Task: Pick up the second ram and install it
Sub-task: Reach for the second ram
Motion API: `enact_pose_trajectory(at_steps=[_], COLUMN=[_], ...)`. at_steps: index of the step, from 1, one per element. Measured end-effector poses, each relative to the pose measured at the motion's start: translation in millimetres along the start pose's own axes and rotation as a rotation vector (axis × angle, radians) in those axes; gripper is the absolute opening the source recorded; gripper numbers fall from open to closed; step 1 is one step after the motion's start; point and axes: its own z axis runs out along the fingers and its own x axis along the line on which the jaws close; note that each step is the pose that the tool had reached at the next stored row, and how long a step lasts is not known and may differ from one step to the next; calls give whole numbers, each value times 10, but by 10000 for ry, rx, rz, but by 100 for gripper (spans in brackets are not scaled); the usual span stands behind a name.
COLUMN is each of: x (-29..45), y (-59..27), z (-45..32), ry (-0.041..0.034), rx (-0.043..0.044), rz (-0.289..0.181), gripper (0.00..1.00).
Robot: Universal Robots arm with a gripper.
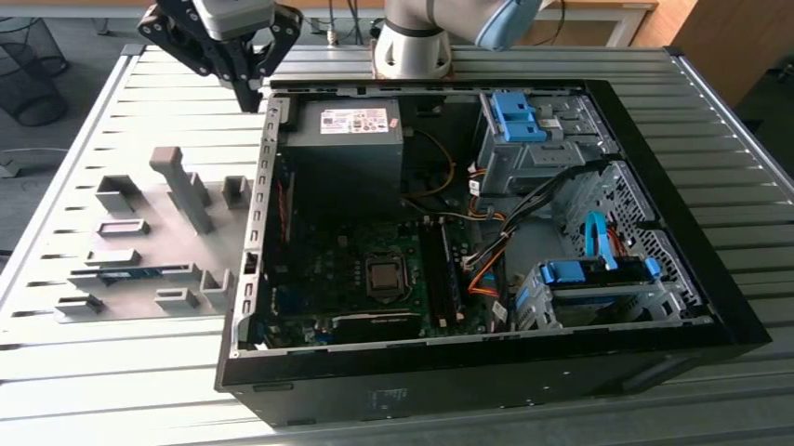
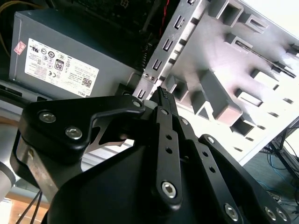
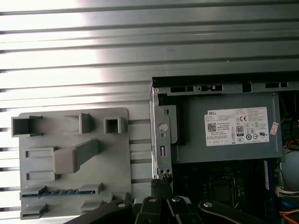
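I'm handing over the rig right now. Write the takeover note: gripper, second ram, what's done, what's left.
Gripper: jaws shut, holding nothing, near the corner of the computer case by the power supply.
Second ram: lying in the grey fixture plate on the exterior view's left of the case, untouched.
Done: nothing that shows.
Left: pickup and install.

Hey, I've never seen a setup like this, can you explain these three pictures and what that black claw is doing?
This is a robot arm with a black two-fingered gripper. One picture looks on from off the arm; the two wrist views come from cameras riding near the gripper. On the slatted metal table lie an open computer case and, on the exterior view's left, a grey fixture plate holding the second ram, a thin blue-green stick. The gripper is shut, holds nothing, and hovers near the case's corner.
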Motion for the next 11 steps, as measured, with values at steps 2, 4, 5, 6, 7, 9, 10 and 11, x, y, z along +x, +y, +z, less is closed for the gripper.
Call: enact_pose_trajectory(at_steps=[2,4,5,6,7,9,10,11], x=[45,83,98,110,119,121,122,122], y=[-11,-19,-23,-27,-29,-30,-30,-30], z=[-1,-2,-2,-3,-3,-3,-3,-3], ry=[-1,0,-1,0,0,0,0,0], rx=[0,0,0,0,0,0,0,0], rz=[0,1,0,0,0,-1,-2,-1], gripper=[10,10,10,10,10,10,10,10])
